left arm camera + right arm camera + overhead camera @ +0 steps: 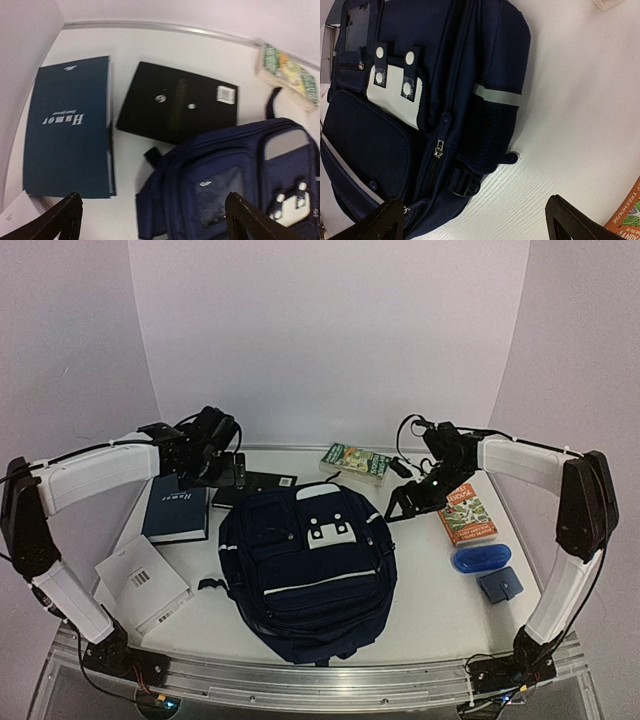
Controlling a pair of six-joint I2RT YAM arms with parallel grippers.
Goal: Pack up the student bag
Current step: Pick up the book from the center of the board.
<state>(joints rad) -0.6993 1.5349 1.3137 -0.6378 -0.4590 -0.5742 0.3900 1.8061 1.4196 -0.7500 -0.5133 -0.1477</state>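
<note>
The student bag (305,570), navy with white stripes and a white dotted patch, lies flat on the table's middle with its zippers shut. My left gripper (236,472) hovers open above the bag's top left corner (215,180), holding nothing. My right gripper (405,502) hovers open beside the bag's top right side, over its side mesh pocket and buckle (465,182), also holding nothing. In both wrist views only the dark fingertips (60,215) (570,220) show at the lower corners.
A dark blue "Humor" book (178,508) and a black notebook (255,485) lie left of the bag. A white booklet (145,582) is at the front left. A green book (355,462) lies behind the bag. An orange book (466,515), a blue pouch (480,558) and a small blue wallet (499,584) lie to the right.
</note>
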